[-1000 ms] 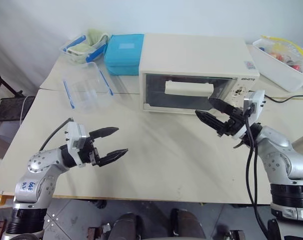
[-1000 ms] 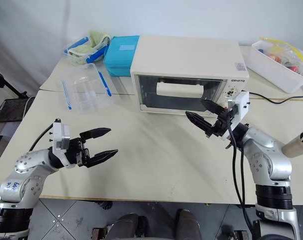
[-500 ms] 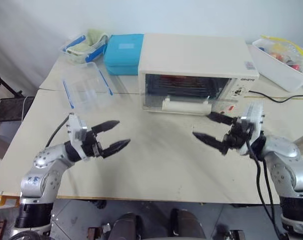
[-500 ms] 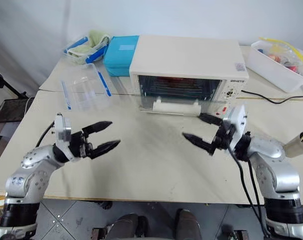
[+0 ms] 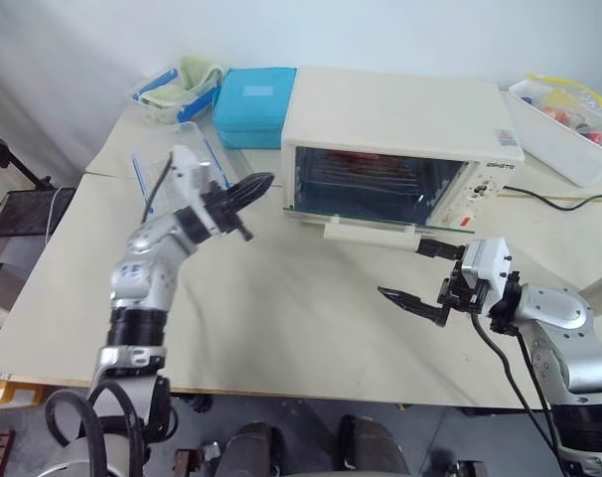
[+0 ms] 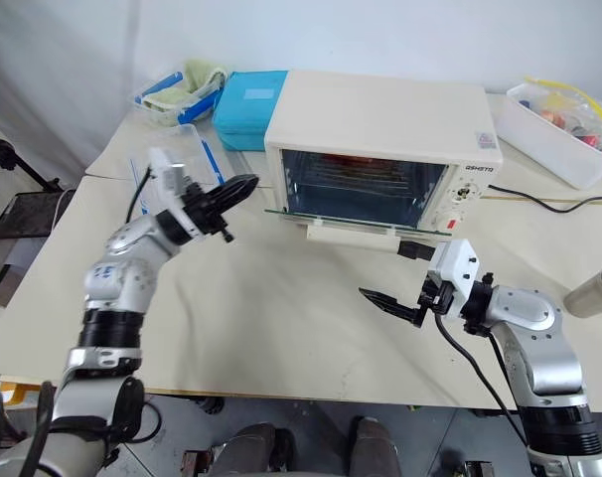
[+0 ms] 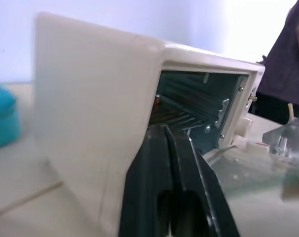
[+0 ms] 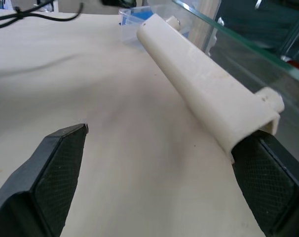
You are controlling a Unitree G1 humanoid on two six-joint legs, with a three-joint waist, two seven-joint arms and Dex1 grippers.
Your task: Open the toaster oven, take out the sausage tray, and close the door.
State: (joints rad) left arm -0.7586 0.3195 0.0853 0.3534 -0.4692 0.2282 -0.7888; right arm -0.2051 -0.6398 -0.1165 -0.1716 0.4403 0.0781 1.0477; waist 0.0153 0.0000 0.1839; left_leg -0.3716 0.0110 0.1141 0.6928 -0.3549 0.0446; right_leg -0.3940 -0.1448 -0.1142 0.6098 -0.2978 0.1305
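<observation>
The toaster oven [image 5: 400, 139] stands at the back of the table [image 5: 281, 318], its door [image 6: 356, 227] folded partway down. Beside it lie a teal box [image 5: 251, 104] and a clear container [image 5: 177, 169]. The left gripper [image 5: 253, 187] is closed and empty, near the oven's left corner. The right gripper [image 5: 420, 273] is spread wide — one finger just under the handle [image 8: 204, 94] end. The sausage tray [image 5: 366, 169] sits inside, only dimly visible — its wrist view shows mostly rack wires.

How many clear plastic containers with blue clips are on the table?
2. One clear container lies just behind the left pincer; the other, holding something pale green, sits at the table's far-left corner beside the teal box.
</observation>
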